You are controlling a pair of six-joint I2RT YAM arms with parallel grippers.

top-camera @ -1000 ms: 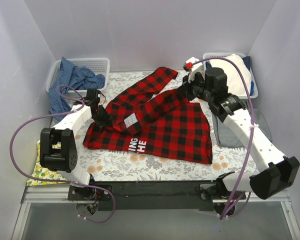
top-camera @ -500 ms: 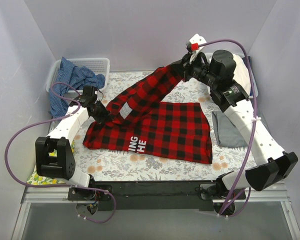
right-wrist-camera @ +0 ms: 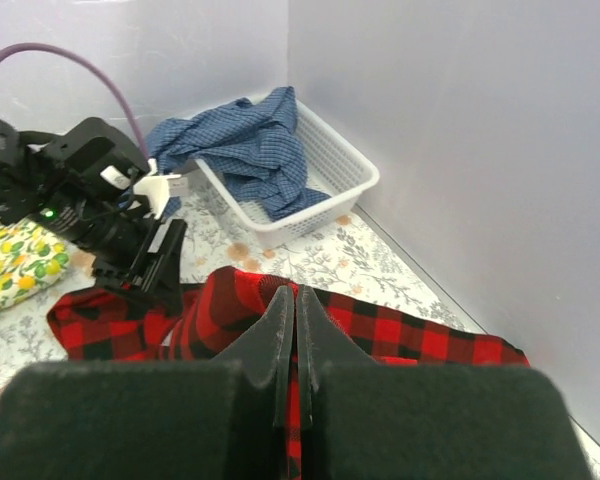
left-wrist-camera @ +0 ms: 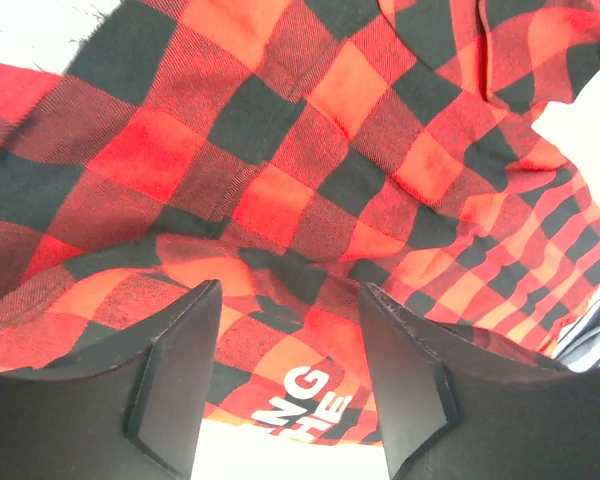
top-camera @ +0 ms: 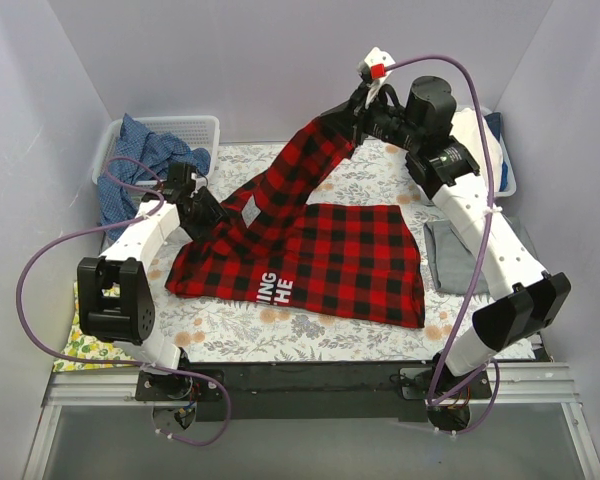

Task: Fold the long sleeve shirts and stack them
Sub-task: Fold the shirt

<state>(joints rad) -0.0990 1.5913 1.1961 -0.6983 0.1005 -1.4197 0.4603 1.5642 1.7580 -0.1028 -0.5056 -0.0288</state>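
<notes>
The red-and-black buffalo-plaid flannel shirt (top-camera: 340, 255) with white lettering is spread flat across the middle of the floral-print table cover (top-camera: 230, 330). One sleeve is drawn up taut above the cover's far edge, pinched between the closed fingers of the right gripper (top-camera: 352, 112). The left gripper (top-camera: 212, 215) is held just over the shirt's cloth at the cover's left side, jaws parted, with nothing gripped between them. A folded plain grey shirt (top-camera: 448, 262) is laid at the cover's right edge.
</notes>
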